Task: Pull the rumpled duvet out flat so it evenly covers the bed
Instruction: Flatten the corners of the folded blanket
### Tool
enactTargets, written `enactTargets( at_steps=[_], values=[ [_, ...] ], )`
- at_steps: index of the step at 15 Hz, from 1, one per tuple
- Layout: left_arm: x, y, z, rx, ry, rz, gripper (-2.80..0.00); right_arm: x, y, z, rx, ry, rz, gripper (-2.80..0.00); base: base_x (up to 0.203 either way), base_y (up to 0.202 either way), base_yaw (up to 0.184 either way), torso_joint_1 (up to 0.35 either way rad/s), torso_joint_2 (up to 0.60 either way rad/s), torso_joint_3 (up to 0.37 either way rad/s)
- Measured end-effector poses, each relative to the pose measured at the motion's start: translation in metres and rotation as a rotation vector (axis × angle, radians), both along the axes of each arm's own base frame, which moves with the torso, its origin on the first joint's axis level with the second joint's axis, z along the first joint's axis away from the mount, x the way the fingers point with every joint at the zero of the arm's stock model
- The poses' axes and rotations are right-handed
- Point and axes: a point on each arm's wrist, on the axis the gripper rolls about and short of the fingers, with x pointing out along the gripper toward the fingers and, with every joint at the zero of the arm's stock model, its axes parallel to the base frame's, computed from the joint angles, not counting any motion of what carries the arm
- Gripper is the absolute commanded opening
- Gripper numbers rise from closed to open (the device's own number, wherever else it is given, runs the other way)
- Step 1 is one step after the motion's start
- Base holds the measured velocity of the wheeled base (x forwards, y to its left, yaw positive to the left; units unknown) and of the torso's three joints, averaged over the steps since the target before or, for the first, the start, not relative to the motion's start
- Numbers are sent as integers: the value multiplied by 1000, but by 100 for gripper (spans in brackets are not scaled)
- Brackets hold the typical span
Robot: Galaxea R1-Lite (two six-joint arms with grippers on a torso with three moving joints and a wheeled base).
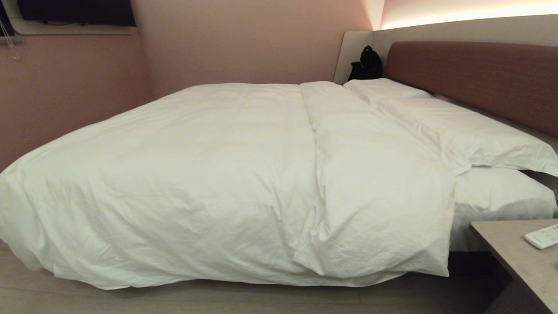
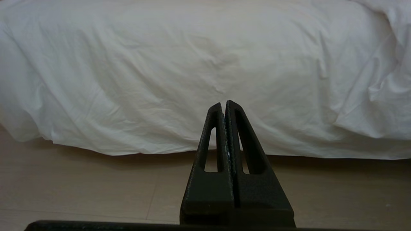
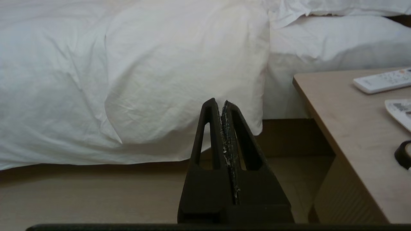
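Both tools, left tool and right tool, are hanging pressed together, empty, facing the puffy white duvet. Approach is underway; next needs spreading fingers at its folded-back top flap.

A: How much of the bed shows under the duvet?

B: Little. The duvet hides most of the mattress and most of the base, hanging nearly to the floor. Only the white mattress side and a dark strip show by the bedside surface.

A: And that surface?

B: Cut off by the picture's edge, as is the white remote on it. Its buttons are too small to read.

A: The dark thing in the far corner?

B: A black object, maybe a bag; I cannot tell.
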Motion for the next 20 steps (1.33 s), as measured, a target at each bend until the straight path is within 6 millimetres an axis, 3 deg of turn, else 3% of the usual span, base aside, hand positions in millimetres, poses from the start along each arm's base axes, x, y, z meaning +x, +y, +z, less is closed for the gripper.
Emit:
enactTargets(
  at_steps=[20],
  values=[
    [0, 0, 0, 0, -2, 0, -280, 0, 0, 0, 0, -2, 0, -280, 0, 0, 0, -3, 15, 12]
  ],
)
